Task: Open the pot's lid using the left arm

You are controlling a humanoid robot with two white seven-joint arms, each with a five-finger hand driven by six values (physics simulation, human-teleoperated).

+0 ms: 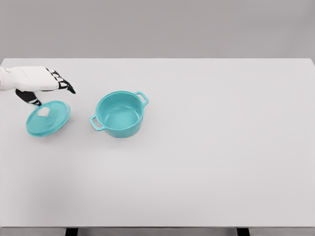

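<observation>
Here the pot (119, 114) stands open on the white table (206, 162), left of the middle; it is teal, round, with two small loop handles, one toward the upper right and one toward the lower left; its inside is bare and its rim is uncovered.

The lid (48, 118) is tipped, not lying flat on the table, well to the left of the pot, apart from it and not touching; it is the same teal, a shallow disc seen slightly tilted, with a pale knob near its upper middle.

The left hand (42, 84) comes in from the left edge, white at the back with black fingers (65, 86); it sits just above the lid in the picture, near the knob but clear of it; the fingers reach out to the right, loosely spread, and the thumb hangs down toward the lid's far rim; nothing is held in them. Whether the thumb tip touches the lid's edge I cannot tell, since the two overlap in the view.

The right arm does not show.

The table fills most of the view; its far edge meets a grey wall (157, 27), and two dark legs (72, 231) show at the bottom edge under its near side.
</observation>
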